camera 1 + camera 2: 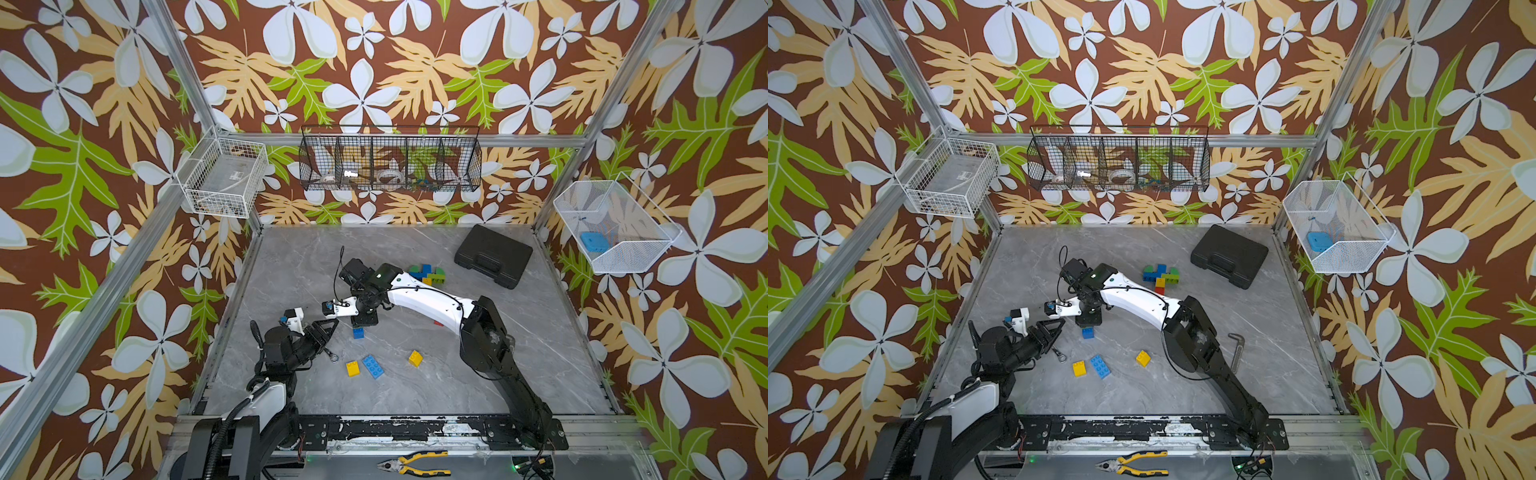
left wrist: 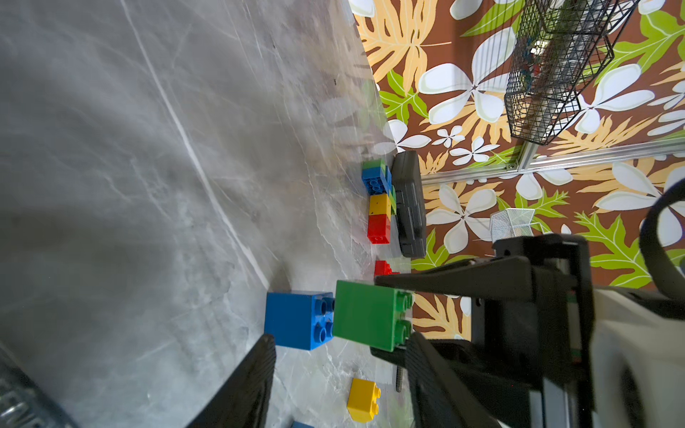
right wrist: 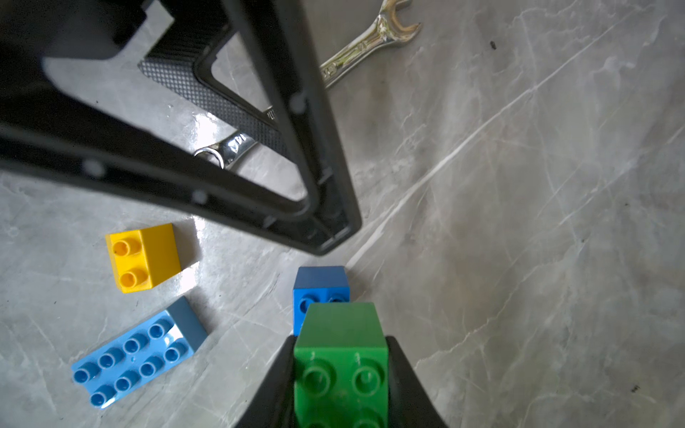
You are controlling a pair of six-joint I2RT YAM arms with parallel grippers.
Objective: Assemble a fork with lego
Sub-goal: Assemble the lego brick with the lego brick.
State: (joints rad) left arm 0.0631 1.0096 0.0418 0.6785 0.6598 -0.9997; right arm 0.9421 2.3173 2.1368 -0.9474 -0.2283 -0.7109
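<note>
Green brick [image 3: 341, 381] clenched in the right claw [image 3: 341, 342], above the studded top of a blue brick [image 3: 320, 283] on the grey table [image 3: 519, 222]; left claw [image 1: 331, 336] parted, empty, just beside them

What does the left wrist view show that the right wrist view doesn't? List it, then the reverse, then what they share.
Only the left wrist view: the joined cluster of green, blue, yellow and red lego bricks, the black plastic carry case beside it, and the black wire basket on the wall.
Only the right wrist view: the shiny metal wrench.
Both: the green studded lego brick clamped in the right gripper, the blue square lego brick close by it, and the grey marble-look table.
</note>
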